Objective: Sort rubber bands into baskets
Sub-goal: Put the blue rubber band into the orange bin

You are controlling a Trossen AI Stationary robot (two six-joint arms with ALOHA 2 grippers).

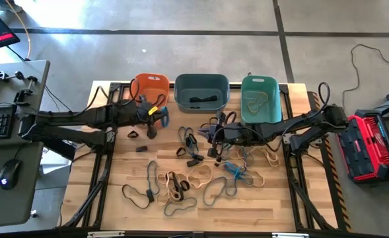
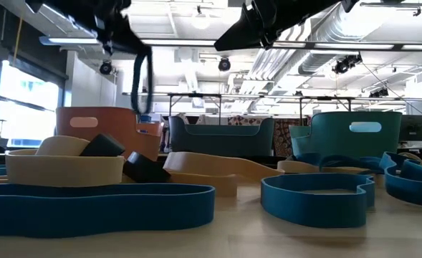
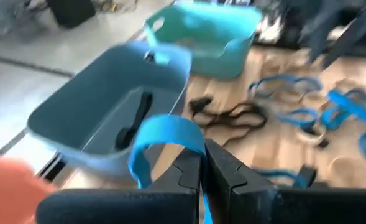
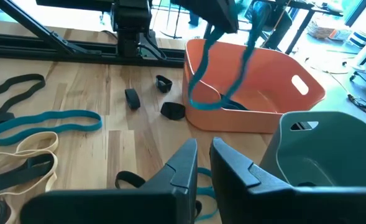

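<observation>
Overhead, left gripper (image 1: 160,114) is seen clenched on a blue band (image 1: 164,116) just beside the orange basket (image 1: 149,86). In the right wrist view, right gripper (image 4: 202,163) is seen nearly closed, empty, near that basket, with the band dangling at its rim.

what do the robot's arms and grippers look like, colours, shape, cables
Both arms are dark, nearly black, jointed tubes with black cables looped along them. The left gripper and right gripper each end in two flat, angular dark fingers with wedge-shaped tips. No markings show.
</observation>
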